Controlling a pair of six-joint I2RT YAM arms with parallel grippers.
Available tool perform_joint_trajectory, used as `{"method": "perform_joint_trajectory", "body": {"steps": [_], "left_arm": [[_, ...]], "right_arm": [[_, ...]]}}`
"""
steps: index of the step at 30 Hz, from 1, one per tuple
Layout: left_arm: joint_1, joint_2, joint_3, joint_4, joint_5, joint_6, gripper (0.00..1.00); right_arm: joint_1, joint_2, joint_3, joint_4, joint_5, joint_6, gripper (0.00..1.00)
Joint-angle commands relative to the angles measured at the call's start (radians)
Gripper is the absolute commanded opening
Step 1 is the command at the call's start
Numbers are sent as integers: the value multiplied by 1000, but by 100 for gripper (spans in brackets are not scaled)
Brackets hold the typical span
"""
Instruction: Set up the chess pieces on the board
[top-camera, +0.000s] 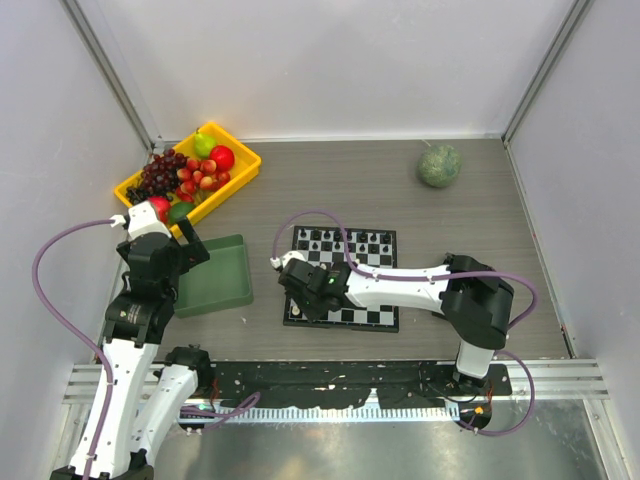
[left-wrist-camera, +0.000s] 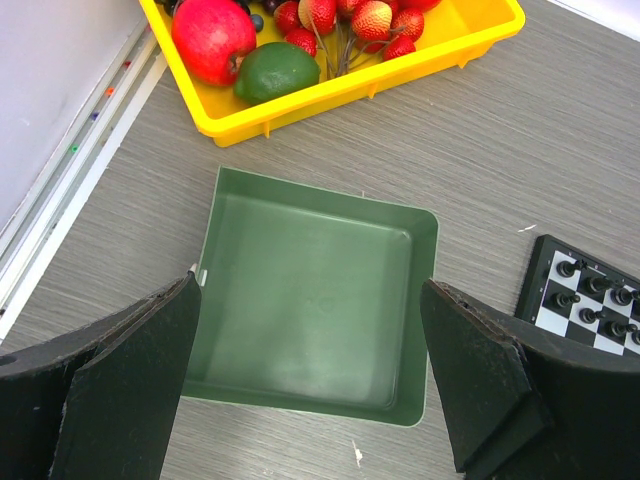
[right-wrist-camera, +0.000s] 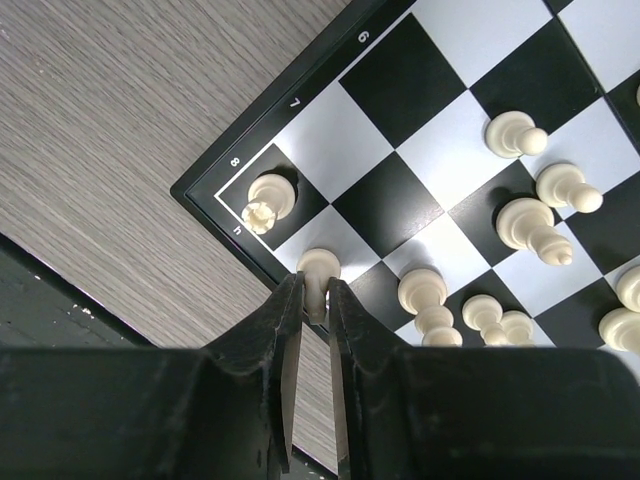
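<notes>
The board (top-camera: 344, 278) lay flat on the tabletop (top-camera: 480, 230), in front of the right arm's base and near the middle. The right fingers (right-wrist-camera: 288, 320) were clenched on a small cream piece (right-wrist-camera: 318, 268), pinching it from both sides. That piece was over the edge square next to the board's near-left corner. I could not tell whether its base touched the square. On the corner square itself stood a cream rook (right-wrist-camera: 268, 200), just beside the held piece but apart from it. More cream pieces (right-wrist-camera: 530, 225) stood upright on the squares nearby, some tightly bunched. Black pieces (top-camera: 345, 240) filled the two far rows.

The left fingers (left-wrist-camera: 160, 340) were spread wide and grasped nothing, hanging above a green tray (left-wrist-camera: 300, 300). The tray sat left of the board, well apart from it. Beyond the tray was a yellow bin (top-camera: 240, 165) with fruit (top-camera: 222, 157) in it: grapes, strawberries, an apple and something green. A round green ball (top-camera: 439, 165) rested at the far right of the tabletop.
</notes>
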Motion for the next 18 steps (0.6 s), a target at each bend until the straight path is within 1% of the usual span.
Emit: {"method": "perform_joint_trajectory", "body": {"steps": [1,5,8,12,15,18], "left_arm": [[8,-3,2,28,-10,1,99],[8,0,2,28,-11,1,99],[8,2,0,29,-10,1,99],[8,2,4,32,-7,3,99],[8,5,5,32,-8,3,99],[8,2,7,32,-7,3,99]], "right_arm": [[8,9,26,3,11,9,23],[8,18,33,-1,7,8,25],[8,10,34,-1,11,6,30],[9,-11,36,-1,24,3,31],[8,-22,33,9,35,-2,29],[8,-13,43,7,34,-3,24]]}}
